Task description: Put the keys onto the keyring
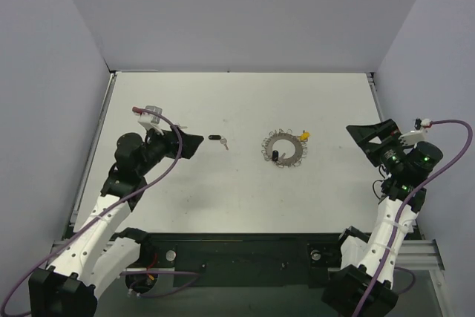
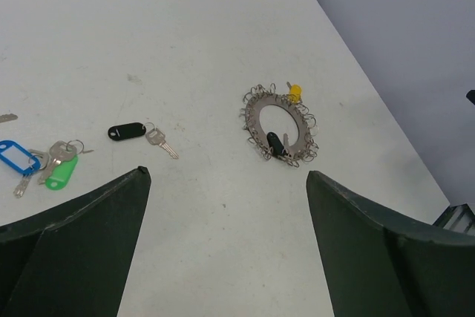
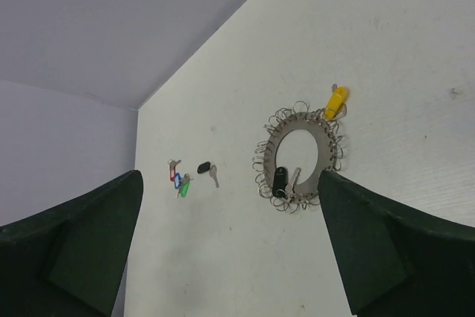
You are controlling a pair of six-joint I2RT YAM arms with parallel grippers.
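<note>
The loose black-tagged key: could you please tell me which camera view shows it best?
The left wrist view: the black-tagged key lies close and unobstructed, tag and blade distinct. The top view shows it small but whole; the right wrist view, likewise.

Bright, even, diffuse light.
White matte bench (image 2: 223, 35) beyond the jaws is sharp, glare-free, faintly shadowed; the dark jaws look slightly soft.

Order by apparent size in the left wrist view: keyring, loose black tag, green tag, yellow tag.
1. keyring
2. loose black tag and green tag: alike, not ranked
3. yellow tag, though farther away
</note>
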